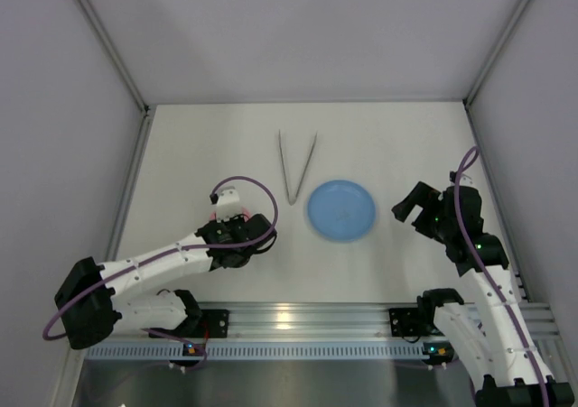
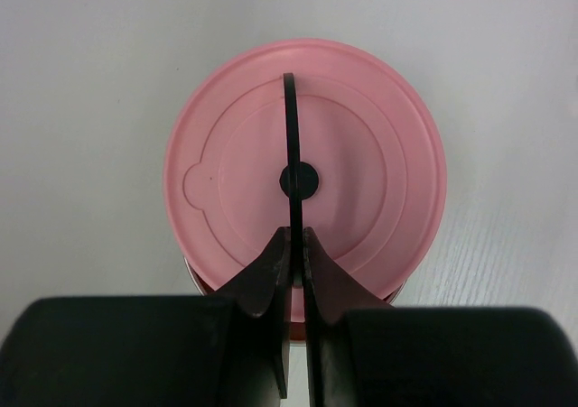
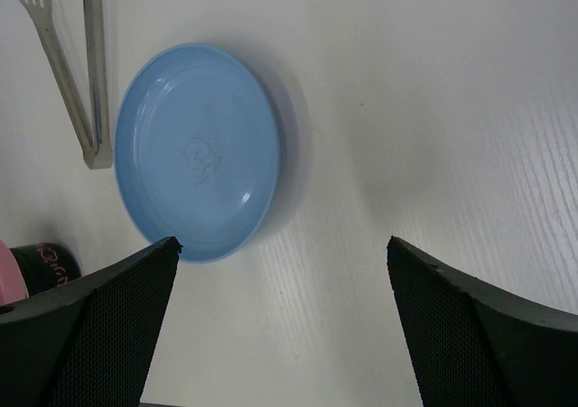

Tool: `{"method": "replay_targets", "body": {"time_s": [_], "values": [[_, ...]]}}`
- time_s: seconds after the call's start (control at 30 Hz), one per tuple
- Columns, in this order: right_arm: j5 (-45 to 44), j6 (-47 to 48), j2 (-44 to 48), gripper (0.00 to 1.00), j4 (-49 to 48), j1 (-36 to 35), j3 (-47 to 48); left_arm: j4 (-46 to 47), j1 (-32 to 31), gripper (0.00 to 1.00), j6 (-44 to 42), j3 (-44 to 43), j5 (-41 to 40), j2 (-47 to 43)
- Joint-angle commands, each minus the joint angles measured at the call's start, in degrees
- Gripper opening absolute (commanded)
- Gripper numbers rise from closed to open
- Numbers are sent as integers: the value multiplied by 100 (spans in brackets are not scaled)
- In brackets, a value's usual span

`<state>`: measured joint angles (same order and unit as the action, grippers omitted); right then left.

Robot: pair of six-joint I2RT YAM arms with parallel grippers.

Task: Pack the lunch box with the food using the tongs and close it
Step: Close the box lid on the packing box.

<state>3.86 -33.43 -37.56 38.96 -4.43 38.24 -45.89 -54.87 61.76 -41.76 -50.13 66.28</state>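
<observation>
The lunch box stands at the left of the table with its pink lid [image 2: 361, 172] on top, and only a sliver of the steel pot [image 2: 398, 293] shows under the lid's edge. My left gripper [image 2: 297, 234] is shut on the lid's black strap handle [image 2: 290, 136], and it covers the box in the top view [image 1: 230, 210]. The silver tongs [image 1: 296, 168] lie flat on the table, the V's point toward me, left of the blue plate. My right gripper [image 3: 283, 242] hangs open and empty over bare table right of the plate [image 1: 411, 210]. No food shows in any view.
The blue plate [image 1: 340, 210] sits between the two arms with nothing on it, also seen in the right wrist view [image 3: 199, 150] beside the tongs [image 3: 90, 82]. White walls and metal posts close the table at the back and sides.
</observation>
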Motion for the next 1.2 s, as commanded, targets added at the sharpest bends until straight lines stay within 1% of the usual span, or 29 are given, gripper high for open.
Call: {"method": "replay_targets", "body": {"time_s": [0.0, 0.17, 0.4, 0.57, 0.8, 1.0, 1.17], "values": [[36, 65, 47, 96, -319, 65, -1, 300, 38, 6, 11, 247, 617, 113], [45, 56, 65, 96, -319, 65, -18, 326, 29, 4, 108, 388, 873, -71], [80, 38, 73, 96, -328, 65, -44, -7, 29, 5, 144, 353, 1145, -510], [89, 12, 91, 96, -345, 73, -53, -165, 29, 5, 65, 361, 1409, -643], [115, 12, 82, 96, -371, 65, -88, -578, 29, 6, 240, 352, 1304, -775], [150, 12, 56, 96, -416, 65, -124, -649, 29, 7, 468, 467, 1304, -792], [150, 21, 38, 96, -433, 65, -141, -615, 29, 7, 583, 651, 1321, -1178]]}}
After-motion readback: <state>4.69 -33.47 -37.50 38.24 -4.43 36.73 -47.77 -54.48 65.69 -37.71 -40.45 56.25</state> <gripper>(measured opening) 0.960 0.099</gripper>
